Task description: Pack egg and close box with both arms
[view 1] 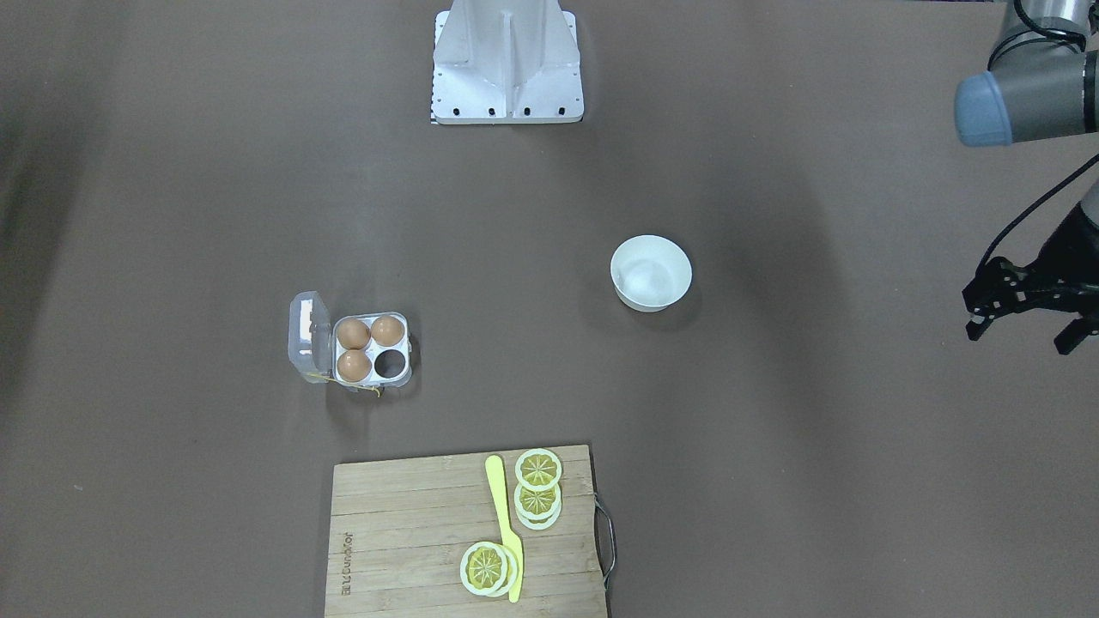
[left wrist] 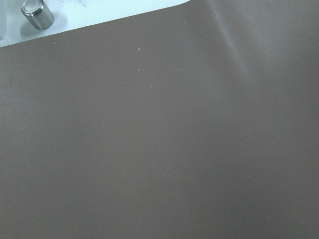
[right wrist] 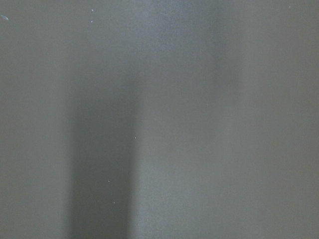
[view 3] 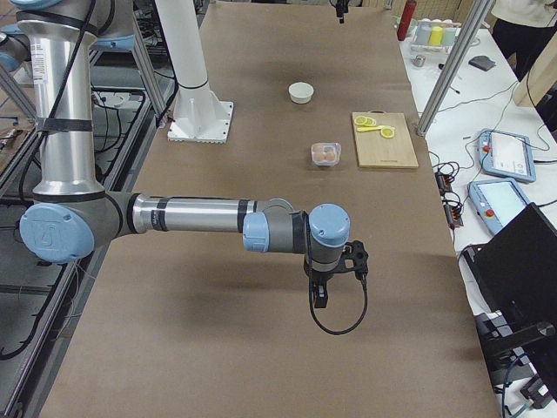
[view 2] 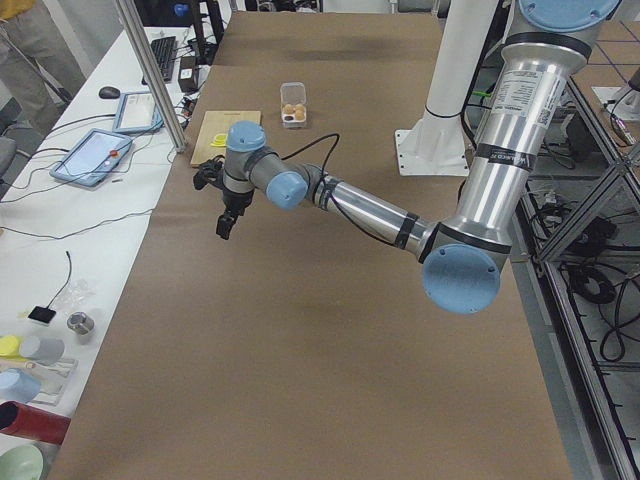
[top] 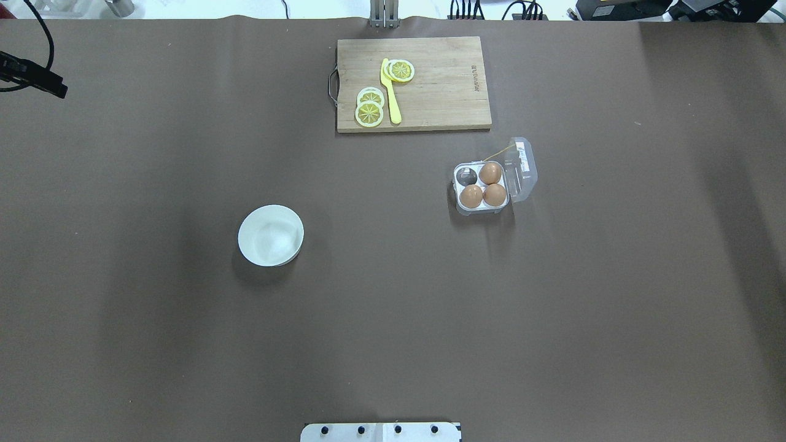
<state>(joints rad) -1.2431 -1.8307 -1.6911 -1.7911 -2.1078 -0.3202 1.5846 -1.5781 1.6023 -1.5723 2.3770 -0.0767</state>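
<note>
Three smooth tan-brown eggs (view 1: 354,333): seated in cups of small clear plastic four-cup egg carton (view 1: 371,348); fourth cup empty, see-through lid (view 1: 306,336) hinged open. Stands on brown table (view 1: 773,481) near wooden cutting board (view 1: 403,515) bearing yellow lemon slices (view 1: 538,470); round white bowl (view 1: 651,272) well apart. Left black two-finger gripper (view 1: 1022,339): fingers spread, grasping nothing, far from carton. Right black gripper (view 3: 320,296): spread or clenched, cannot tell.

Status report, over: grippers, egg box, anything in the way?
Left gripper open, empty, far from box. Right gripper: state unclear. Lid open, three eggs in, one cup empty. Bowl, cutting board apart from it.
</note>
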